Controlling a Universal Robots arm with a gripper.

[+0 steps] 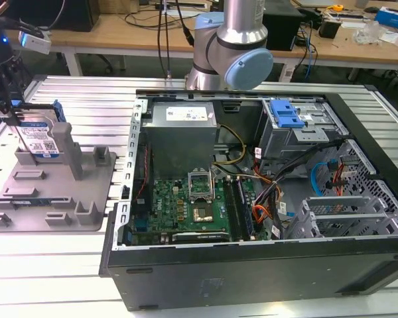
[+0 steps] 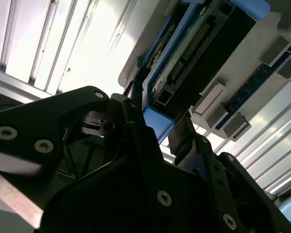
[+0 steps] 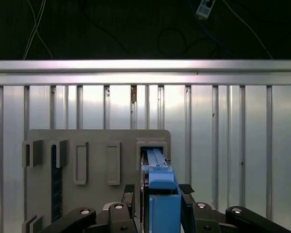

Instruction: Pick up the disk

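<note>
An open computer case [image 1: 252, 271] lies on a slatted metal table [image 1: 53, 285]. Beside the case, on the exterior view's left, sits a grey holder [image 1: 60, 199]. The disk [image 1: 38, 140] stands upright in it, and the gripper [image 1: 12, 114] is at the disk's top edge. Behind the case rises the robot arm [image 1: 242, 40]. Inside are a grey power supply box [image 1: 179, 132], a green circuit board [image 1: 179, 205] and a blue latch [image 1: 285, 116].

Upper centre of the exterior view: the arm [image 1: 242, 40] is silver with a pale-blue joint cap; its gripper [image 3: 157, 190] is black with silver screws.
</note>
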